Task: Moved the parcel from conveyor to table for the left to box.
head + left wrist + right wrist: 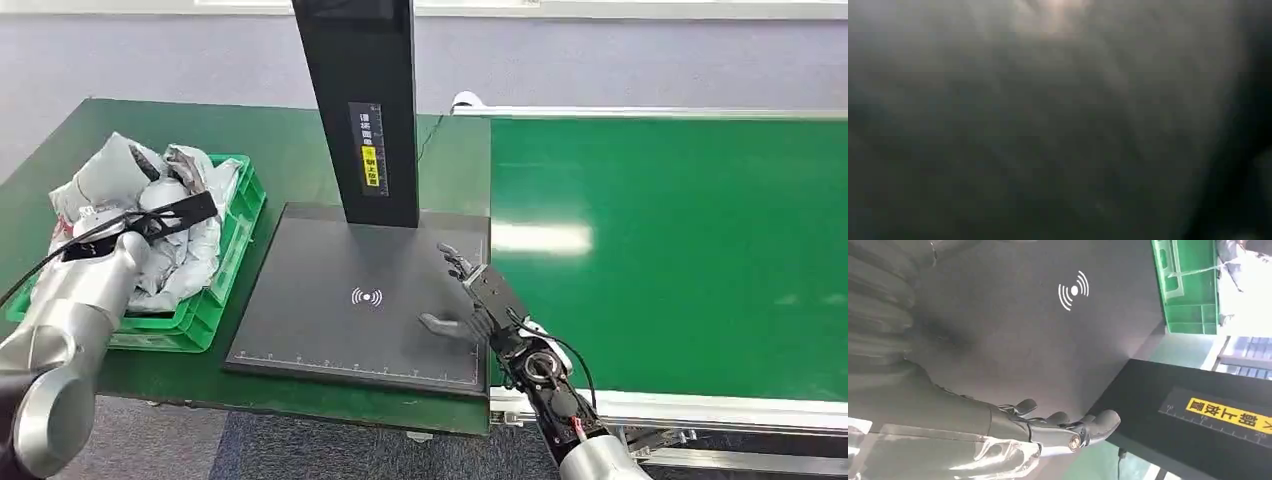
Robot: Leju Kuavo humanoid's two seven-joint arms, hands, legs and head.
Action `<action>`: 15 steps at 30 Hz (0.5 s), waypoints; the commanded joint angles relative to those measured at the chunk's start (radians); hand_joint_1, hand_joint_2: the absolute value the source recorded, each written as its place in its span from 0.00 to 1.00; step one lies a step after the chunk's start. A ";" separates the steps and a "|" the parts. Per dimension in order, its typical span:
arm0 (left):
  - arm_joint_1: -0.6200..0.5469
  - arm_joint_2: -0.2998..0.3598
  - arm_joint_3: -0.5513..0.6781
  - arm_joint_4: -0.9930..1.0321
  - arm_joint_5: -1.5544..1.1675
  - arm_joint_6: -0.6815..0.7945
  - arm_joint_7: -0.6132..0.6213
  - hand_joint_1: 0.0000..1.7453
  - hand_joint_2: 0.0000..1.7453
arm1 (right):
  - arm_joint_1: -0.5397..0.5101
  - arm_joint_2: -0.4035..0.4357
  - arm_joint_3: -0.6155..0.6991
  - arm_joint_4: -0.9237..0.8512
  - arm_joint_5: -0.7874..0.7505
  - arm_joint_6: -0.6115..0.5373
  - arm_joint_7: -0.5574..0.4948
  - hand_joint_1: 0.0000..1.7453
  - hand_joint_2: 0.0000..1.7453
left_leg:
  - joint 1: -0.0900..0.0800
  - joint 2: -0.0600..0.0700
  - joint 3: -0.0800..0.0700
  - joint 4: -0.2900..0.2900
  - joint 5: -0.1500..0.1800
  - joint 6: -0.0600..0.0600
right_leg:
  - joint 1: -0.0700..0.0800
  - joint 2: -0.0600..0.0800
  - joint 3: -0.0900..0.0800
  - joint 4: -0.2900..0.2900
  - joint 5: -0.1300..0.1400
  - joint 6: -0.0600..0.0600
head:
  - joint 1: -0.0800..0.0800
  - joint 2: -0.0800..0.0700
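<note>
Right hand (pixel 470 300) hovers open, holding nothing, over the black scanner plate (pixel 300 300) at its four o'clock edge. Left hand is buried among grey poly-bag parcels (pixel 180 215) in the green crate (pixel 235 255) at nine o'clock; its grasp cannot be determined. Parcels judged light, soft, slippery: gather a fold mid-bag.

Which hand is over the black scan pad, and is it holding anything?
The right hand, open and empty over the scan pad. The left hand is over the green crate of parcels.
</note>
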 commanded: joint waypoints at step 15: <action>0.133 -0.071 0.167 0.023 0.097 0.791 -0.234 0.00 0.00 | 0.028 -0.035 -0.006 -0.080 -0.035 0.010 0.039 0.00 1.00 | 0.000 -0.010 0.002 0.000 0.005 0.000 | 0.000 -0.009 0.004 -0.002 0.001 0.001 | 0.000 0.000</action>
